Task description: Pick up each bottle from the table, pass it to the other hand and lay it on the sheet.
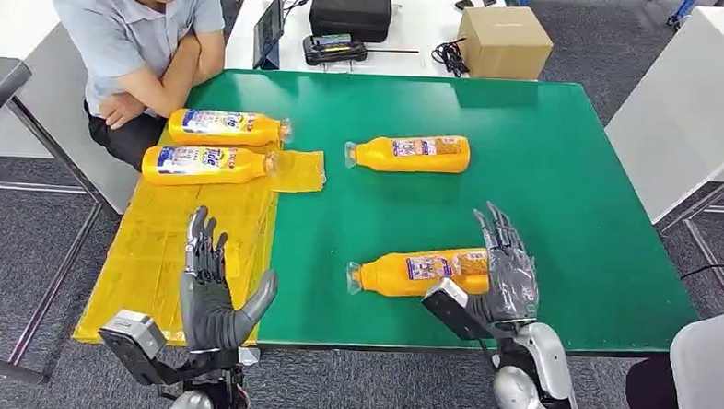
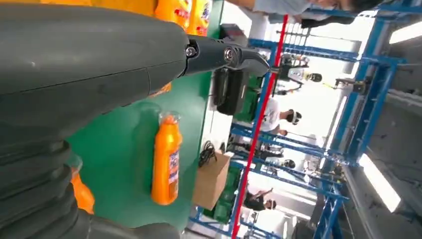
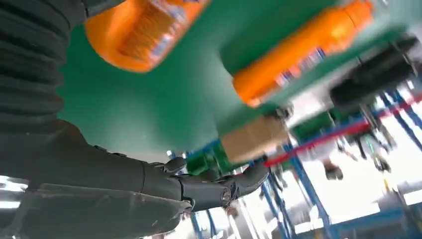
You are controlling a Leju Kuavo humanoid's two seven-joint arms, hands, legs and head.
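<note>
Two orange bottles lie on the green table: a near bottle and a far bottle. Two more bottles lie on the yellow sheet at the left. My right hand is open with its fingers straight, over or beside the base end of the near bottle; whether it touches is unclear. My left hand is open above the sheet, thumb spread, holding nothing.
A person sits at the far left corner with arms folded on the table edge. Behind the table stand a cardboard box, a black case and a tablet. A white table is on the right.
</note>
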